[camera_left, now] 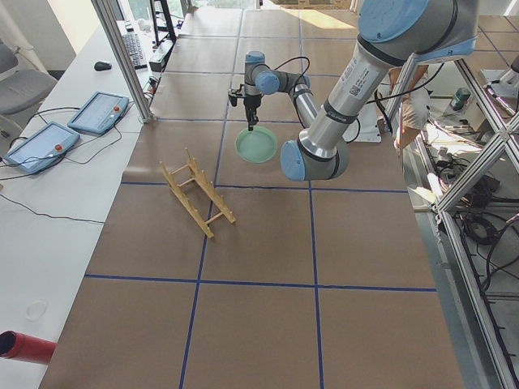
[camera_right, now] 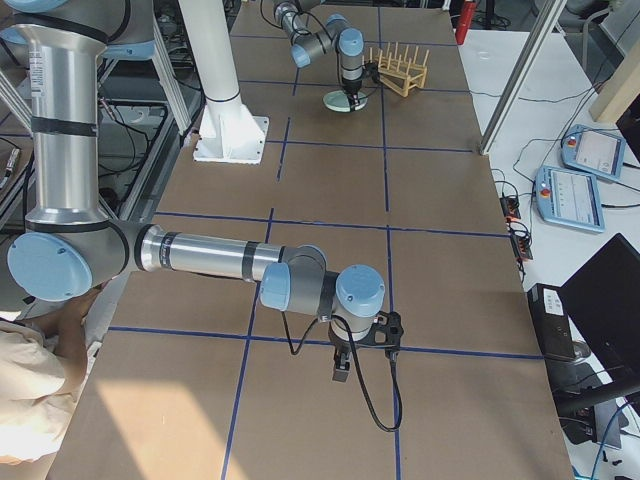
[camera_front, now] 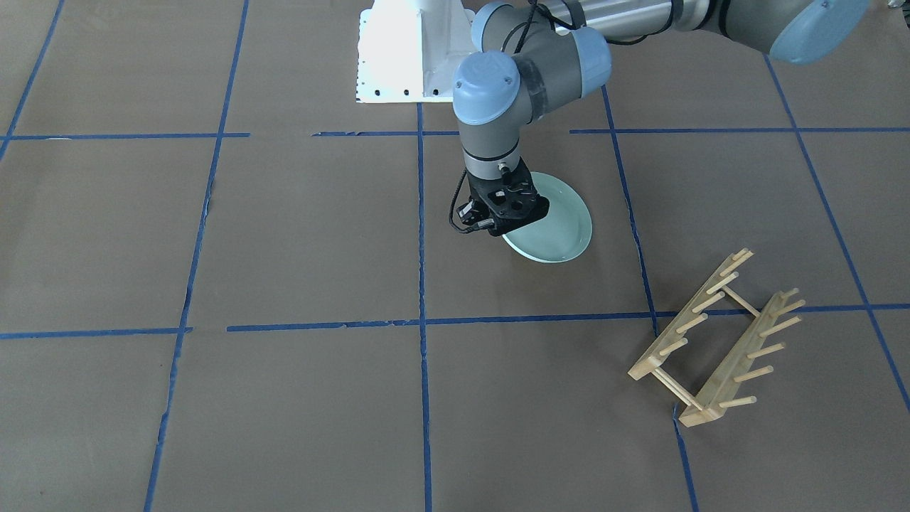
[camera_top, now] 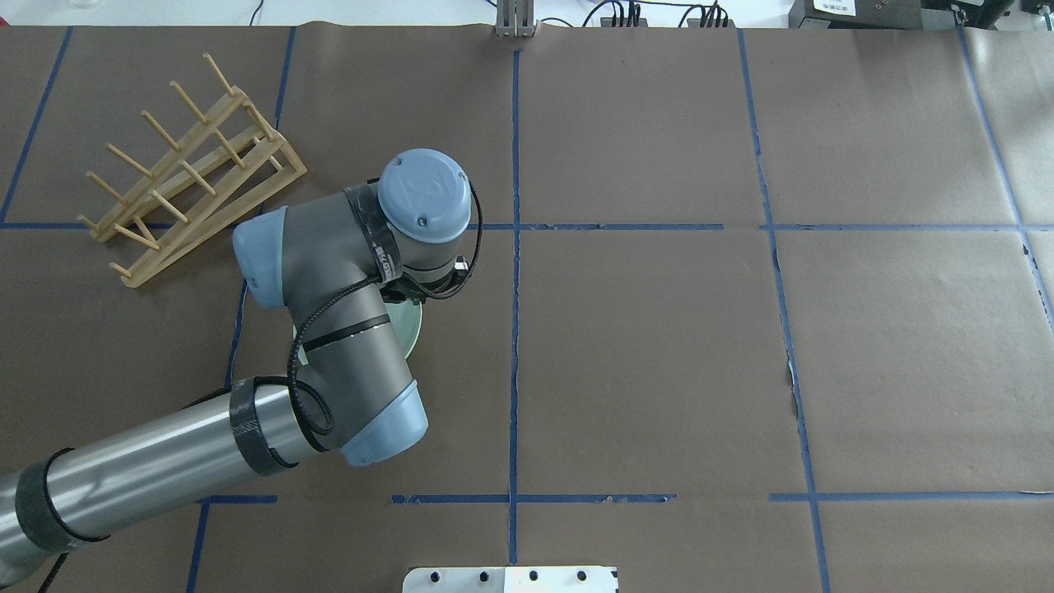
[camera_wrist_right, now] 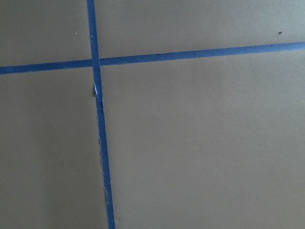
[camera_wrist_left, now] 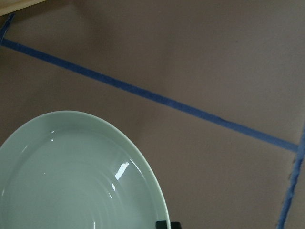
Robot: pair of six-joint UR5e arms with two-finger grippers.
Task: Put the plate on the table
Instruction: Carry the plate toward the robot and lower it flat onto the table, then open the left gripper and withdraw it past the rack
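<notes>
The pale mint-green plate (camera_front: 561, 224) is low over the brown paper table (camera_front: 306, 235), slightly tilted; I cannot tell whether its near edge touches. My left gripper (camera_front: 506, 224) points down and is shut on the plate's rim. In the left wrist view the plate (camera_wrist_left: 71, 176) fills the lower left, with a black fingertip (camera_wrist_left: 164, 224) at its rim. In the overhead view the arm hides most of the plate (camera_top: 409, 325). My right gripper (camera_right: 340, 370) shows only in the exterior right view, low over the table; I cannot tell if it is open.
The wooden peg rack (camera_front: 718, 341) stands empty on the table beside the plate, also in the overhead view (camera_top: 189, 173). The white robot base (camera_front: 409, 53) is behind the plate. Blue tape lines (camera_wrist_right: 97, 119) cross the paper under the right wrist.
</notes>
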